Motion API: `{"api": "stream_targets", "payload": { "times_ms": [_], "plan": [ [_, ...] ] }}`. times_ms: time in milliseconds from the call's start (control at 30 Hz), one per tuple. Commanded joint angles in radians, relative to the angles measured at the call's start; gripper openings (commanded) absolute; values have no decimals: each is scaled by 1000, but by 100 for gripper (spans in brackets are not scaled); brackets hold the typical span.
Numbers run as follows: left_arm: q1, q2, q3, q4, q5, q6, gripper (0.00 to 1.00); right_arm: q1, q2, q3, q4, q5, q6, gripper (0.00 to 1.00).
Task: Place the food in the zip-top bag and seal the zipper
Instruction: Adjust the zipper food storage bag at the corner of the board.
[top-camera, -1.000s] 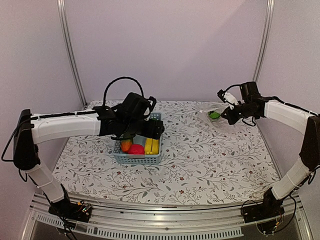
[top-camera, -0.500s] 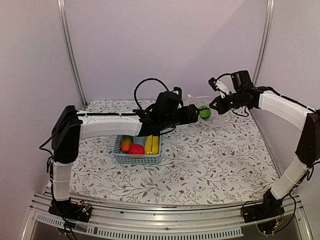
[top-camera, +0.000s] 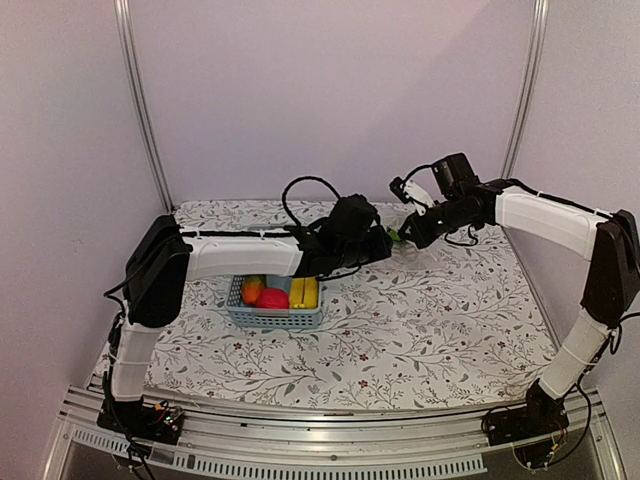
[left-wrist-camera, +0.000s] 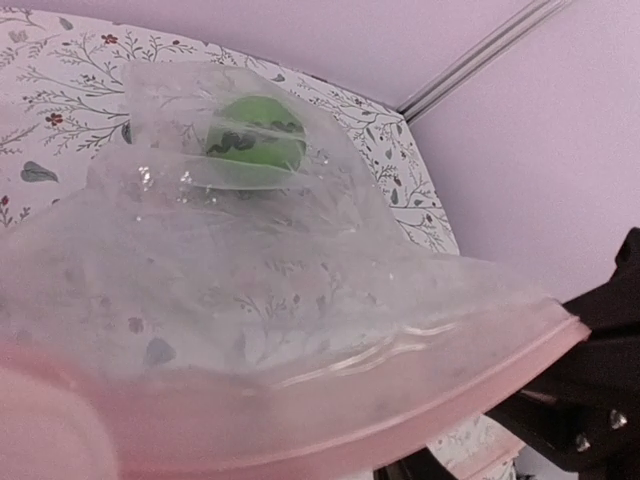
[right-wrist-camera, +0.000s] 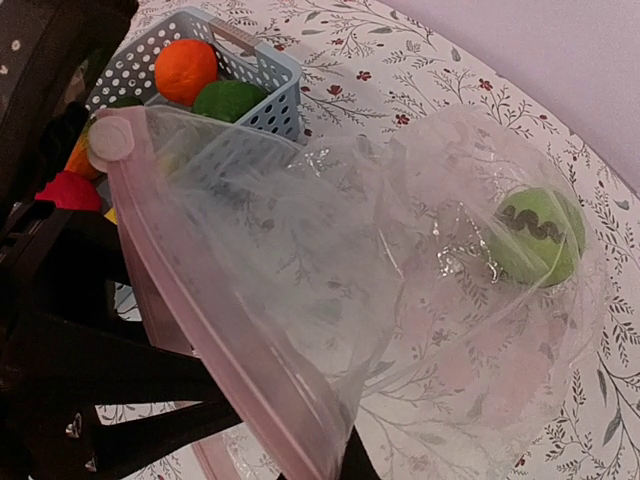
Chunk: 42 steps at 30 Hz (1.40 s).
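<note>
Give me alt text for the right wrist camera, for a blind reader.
A clear zip-top bag with a pink zipper fills the view, a green toy food piece inside it. Beyond it, a blue basket on floral cloth holds an orange piece and a green piece.

- The basket (top-camera: 275, 315) stands on the table (top-camera: 430, 330), left of centre
- Several food pieces (top-camera: 272, 297) lie in the basket
- The zip-top bag (right-wrist-camera: 350, 230) hangs above the table, behind and right of the basket, between the left gripper (top-camera: 389, 241) and the right gripper (top-camera: 408, 237)
- One round food piece (right-wrist-camera: 530, 235) lies inside the bag, at its far end
- The zipper (right-wrist-camera: 200, 300) runs along the bag's edge on the left gripper's side, opposite the round food piece
</note>
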Motion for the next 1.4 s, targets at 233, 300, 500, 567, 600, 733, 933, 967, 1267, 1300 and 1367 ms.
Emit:
{"api": "stream_targets", "payload": {
  "times_ms": [233, 300, 500, 567, 600, 733, 933, 967, 1267, 1300, 1367],
  "plan": [
    [7, -21, 21, -17, 50, 22, 3, 1, -102, -80, -8, 180, -92, 33],
    [8, -36, 22, -33, 48, 38, 0, 1, -126, -95, -17, 196, -108, 36],
    [20, -46, 59, -94, 48, 80, 0, 3, -188, -138, -30, 268, -130, 33],
    [24, -37, 83, -122, 54, 98, 0, 2, -213, -148, -31, 294, -140, 30],
    [25, -32, 95, -129, 56, 109, 0, 1, -233, -154, -29, 297, -146, 25],
    [24, -25, 109, -115, 81, 153, 0, 2, -265, -189, 12, 302, -163, 0],
    [24, -42, 107, -46, 145, 304, 50, -35, -264, -144, 114, 484, -229, 0],
    [23, -52, 105, -28, 163, 350, 57, -53, -271, -135, 147, 514, -236, 0],
    [1, -251, -116, 53, 318, 686, 82, -253, -192, 56, 201, 560, -282, 0],
    [2, -273, -155, 55, 325, 696, 83, -269, -172, 78, 200, 564, -284, 0],
    [6, -312, -210, 32, 291, 688, 83, -301, -143, 134, 188, 577, -289, 0]
  ]
}}
